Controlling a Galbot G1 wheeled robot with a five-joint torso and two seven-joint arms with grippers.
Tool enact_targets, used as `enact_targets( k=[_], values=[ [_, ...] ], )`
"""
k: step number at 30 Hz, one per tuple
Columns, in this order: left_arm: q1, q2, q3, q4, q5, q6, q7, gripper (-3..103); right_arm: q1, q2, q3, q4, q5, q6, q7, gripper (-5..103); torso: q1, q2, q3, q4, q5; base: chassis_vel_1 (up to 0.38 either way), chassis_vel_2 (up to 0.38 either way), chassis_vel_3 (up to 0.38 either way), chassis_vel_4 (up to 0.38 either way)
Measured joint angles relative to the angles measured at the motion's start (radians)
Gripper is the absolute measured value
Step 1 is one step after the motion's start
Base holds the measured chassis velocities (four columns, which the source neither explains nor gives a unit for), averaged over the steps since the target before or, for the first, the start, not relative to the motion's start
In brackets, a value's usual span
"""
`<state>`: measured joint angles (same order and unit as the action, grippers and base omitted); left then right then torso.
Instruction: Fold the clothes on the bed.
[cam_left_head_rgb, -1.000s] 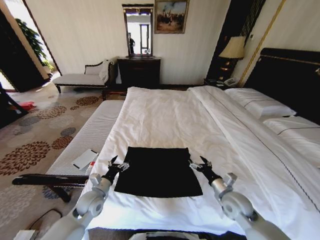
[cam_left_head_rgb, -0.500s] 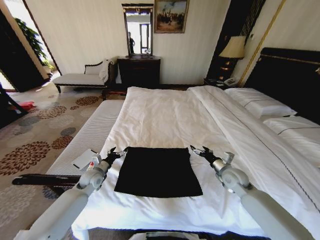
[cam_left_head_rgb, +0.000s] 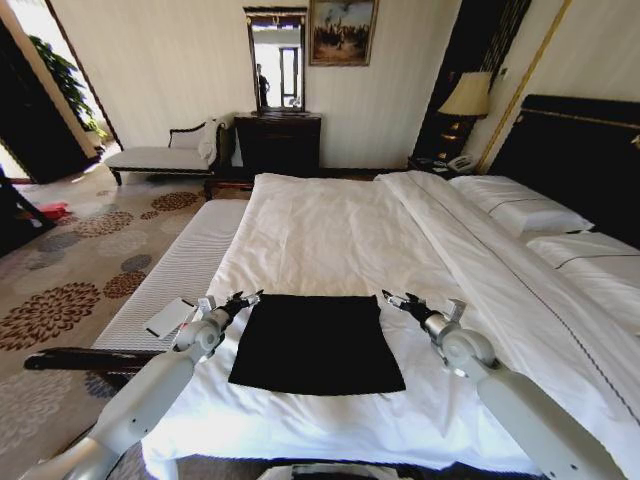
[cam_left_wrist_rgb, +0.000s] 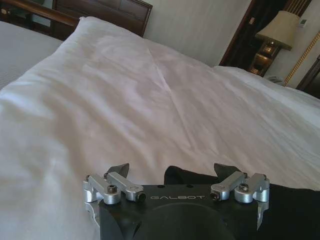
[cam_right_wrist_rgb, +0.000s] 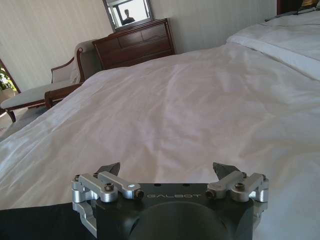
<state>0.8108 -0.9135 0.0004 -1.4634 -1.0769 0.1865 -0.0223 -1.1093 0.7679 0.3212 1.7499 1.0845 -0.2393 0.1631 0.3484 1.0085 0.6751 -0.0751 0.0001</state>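
clothes (cam_left_head_rgb: 315, 343) on the bed (cam_left_head_rgb: 330, 230) amount to one black top, spread flat in a rough rectangle on the white duvet near the foot-side edge closest to the robot. the left gripper (cam_left_head_rgb: 244, 298) sits at the garment's far left corner, fingers spread apart with nothing between them; in the left wrist view the left gripper (cam_left_wrist_rgb: 172, 170) shows its two dark fingertips wide apart, and a fold of black cloth pokes up just beyond the gripper body between them. the right gripper (cam_left_head_rgb: 397, 299) is at the far right corner, also spread open and empty. in the right wrist view the right gripper (cam_right_wrist_rgb: 166, 169) has only white bedding past its tips, with the clothes (cam_right_wrist_rgb: 35, 222) as a dark strip off to one side. whether either set of tips actually touches the fabric is hard to say; they look just beside its edge. a narrow white bench (cam_left_head_rgb: 170, 275) runs along the bed's left side.
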Motion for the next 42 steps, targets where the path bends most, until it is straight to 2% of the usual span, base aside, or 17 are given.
enact_targets(
  k=[4,7,9,10,12,13,15,16,18,19,21,22,24,25,26,29,42],
  values=[
    [-0.01,-0.011,0.023,0.006,-0.009,0.006,0.001,88,0.005,0.0,-0.003,-0.004,0.0,0.0,0.009,100,0.0,0.0,0.0,-0.0002,-0.0002,0.0,0.0,0.0,0.0],
    [-0.009,-0.015,0.031,0.008,-0.026,0.016,-0.009,77,0.008,0.004,-0.007,-0.006,-0.002,0.0,0.022,100,0.0,0.0,0.0,-0.0002,0.0001,0.0,0.0,0.0,0.0],
    [-0.005,-0.015,0.031,0.009,-0.032,0.02,-0.013,66,0.007,0.004,-0.007,-0.007,-0.003,0.0,0.025,100,0.0,0.0,0.0,0.0,-0.0001,0.0,0.0,0.0,0.0],
    [-0.005,-0.015,0.031,0.009,-0.032,0.02,-0.013,66,0.007,0.004,-0.007,-0.007,-0.003,0.0,0.025,100,0.0,0.0,0.0,0.0,-0.0001,0.0,0.0,0.0,0.0],
    [-0.002,-0.014,0.032,0.007,-0.035,0.022,-0.015,55,0.007,0.004,-0.008,-0.008,-0.004,0.0,0.026,100,0.0,0.0,0.0,0.0,-0.0001,0.0,0.0,0.0,0.0],
    [0.001,-0.014,0.032,0.003,-0.035,0.022,-0.016,55,0.009,0.005,-0.01,-0.008,-0.004,-0.001,0.028,100,0.0,0.0,0.0,-0.0001,-0.0002,0.0,0.0,0.0,0.0],
    [0.01,-0.012,0.03,-0.008,-0.036,0.022,-0.017,44,0.013,0.008,-0.016,-0.008,-0.003,-0.004,0.035,100,0.0,0.0,0.0,-0.0001,-0.0002,0.0,0.0,0.0,0.0],
    [0.01,-0.012,0.03,-0.008,-0.036,0.022,-0.017,44,0.013,0.008,-0.016,-0.008,-0.003,-0.004,0.035,100,0.0,0.0,0.0,-0.0001,-0.0002,0.0,0.0,0.0,0.0],
    [0.015,-0.012,0.027,-0.014,-0.035,0.022,-0.02,34,0.018,0.009,-0.023,-0.008,-0.001,-0.009,0.037,100,0.0,0.0,0.0,-0.0001,0.0,0.0,0.0,0.0,0.0],
    [0.017,-0.012,0.027,-0.015,-0.034,0.022,-0.022,34,0.021,0.009,-0.027,-0.009,0.0,-0.01,0.037,100,0.0,0.0,0.0,-0.0001,-0.0001,0.0,0.0,0.0,0.0],
    [0.021,-0.014,0.027,-0.016,-0.019,0.02,-0.029,23,0.034,0.007,-0.037,-0.017,0.008,-0.016,0.034,100,0.0,0.0,0.0,-0.0002,-0.0001,0.0,0.0,0.0,0.0],
    [0.021,-0.014,0.027,-0.016,-0.019,0.02,-0.029,23,0.034,0.007,-0.037,-0.017,0.008,-0.016,0.034,100,0.0,0.0,0.0,-0.0002,-0.0001,0.0,0.0,0.0,0.0],
    [0.03,-0.015,0.024,-0.02,-0.012,0.018,-0.034,12,0.047,0.009,-0.046,-0.028,0.018,-0.031,0.032,100,0.0,0.0,0.0,-0.0001,-0.0004,0.0,0.0,0.0,0.0],
    [0.034,-0.016,0.022,-0.023,-0.013,0.017,-0.036,12,0.05,0.011,-0.049,-0.03,0.026,-0.037,0.031,100,0.0,0.0,0.0,-0.0001,-0.0003,0.0,0.0,0.0,0.0],
    [0.038,-0.016,0.019,-0.026,-0.016,0.017,-0.038,7,0.055,0.013,-0.057,-0.035,0.034,-0.045,0.027,100,0.0,0.0,0.0,-0.0001,-0.0002,0.0,0.0,0.0,0.0],
    [0.042,-0.015,0.016,-0.03,-0.018,0.017,-0.04,1,0.066,0.016,-0.078,-0.049,0.037,-0.05,0.014,100,0.0,0.0,0.0,-0.0003,-0.0002,0.0,0.0,0.0,0.0],
    [0.048,-0.016,0.007,-0.049,-0.02,0.015,-0.05,1,0.18,0.056,-0.194,-0.164,0.056,-0.053,0.005,100,0.0,0.0,0.0,0.0,-0.0002,0.0,0.0,0.0,0.0]
  ],
)
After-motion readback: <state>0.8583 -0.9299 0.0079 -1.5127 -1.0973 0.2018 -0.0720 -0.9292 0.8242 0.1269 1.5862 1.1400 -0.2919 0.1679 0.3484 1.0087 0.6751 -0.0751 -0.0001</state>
